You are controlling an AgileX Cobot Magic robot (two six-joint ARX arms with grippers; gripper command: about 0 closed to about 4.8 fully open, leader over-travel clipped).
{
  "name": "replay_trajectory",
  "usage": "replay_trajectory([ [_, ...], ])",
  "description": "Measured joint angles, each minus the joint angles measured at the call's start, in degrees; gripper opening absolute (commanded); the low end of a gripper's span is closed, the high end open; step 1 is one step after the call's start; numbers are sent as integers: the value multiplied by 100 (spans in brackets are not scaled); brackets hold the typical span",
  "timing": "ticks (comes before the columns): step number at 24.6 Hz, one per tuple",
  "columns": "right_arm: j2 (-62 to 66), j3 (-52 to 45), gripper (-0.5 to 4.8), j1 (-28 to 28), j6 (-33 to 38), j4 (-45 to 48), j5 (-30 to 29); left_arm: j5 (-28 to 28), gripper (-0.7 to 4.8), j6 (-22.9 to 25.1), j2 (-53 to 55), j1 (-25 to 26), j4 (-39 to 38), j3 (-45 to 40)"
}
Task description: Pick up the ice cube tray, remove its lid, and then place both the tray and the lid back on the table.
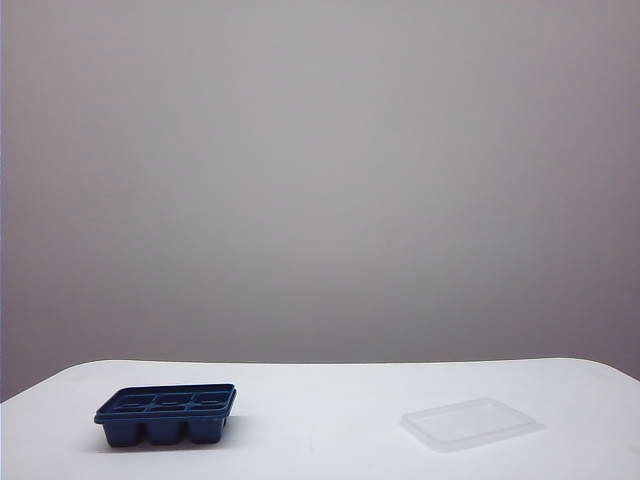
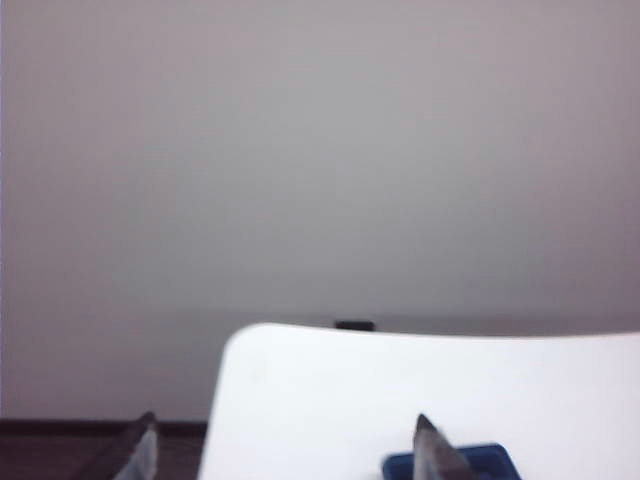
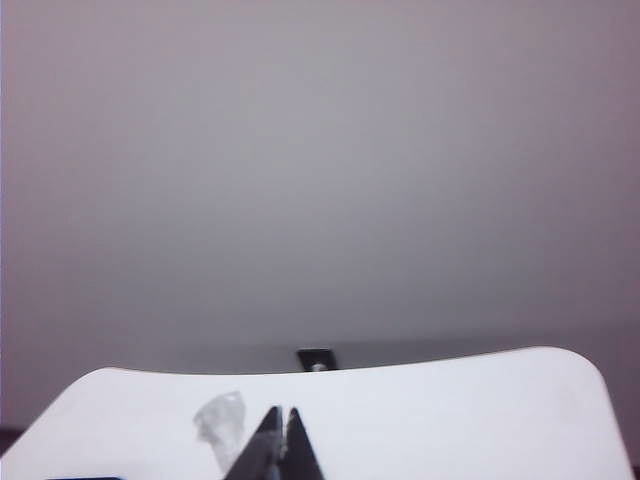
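Observation:
The dark navy-blue ice cube tray (image 1: 168, 415) stands uncovered on the white table (image 1: 330, 395) at the front left. The clear frosted lid (image 1: 470, 423) lies flat on the table at the front right, well apart from the tray. Neither arm shows in the exterior view. In the left wrist view my left gripper (image 2: 284, 420) is open, its two fingertips far apart and nothing between them; a corner of the tray (image 2: 490, 462) peeks out beside one fingertip. In the right wrist view my right gripper (image 3: 281, 412) is shut and empty, raised over the table.
A plain grey wall backs the table. A small dark fixture (image 3: 317, 358) sits at the table's far edge, also seen from the left wrist as a dark fixture (image 2: 354, 325). The table's rounded corner (image 2: 235, 345) and dark floor lie by the left gripper.

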Motion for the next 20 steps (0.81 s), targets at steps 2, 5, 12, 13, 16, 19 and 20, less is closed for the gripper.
replay_trajectory([
  [2,-417,-374,-7,7,31,-11,101,35,327,-24,-9,-42,133,-153],
  [5,-817,-728,-7,87,46,-17,330,33,326,74,-61,-68,485,-413],
  [12,-896,-1381,-5,203,50,-109,1353,11,183,302,-85,-66,684,-1309],
  [13,-894,-1381,-5,203,50,-232,1541,-11,144,339,-85,-66,678,-1364],
  [16,-894,-1381,6,203,50,-529,1668,-33,11,354,-85,-59,664,-1390],
  [19,-894,-1381,10,203,48,-804,1606,-33,-6,474,-87,-59,584,-1456],
  [20,-894,-1381,9,203,50,-822,1600,-33,-6,490,-85,-59,479,-1467],
])
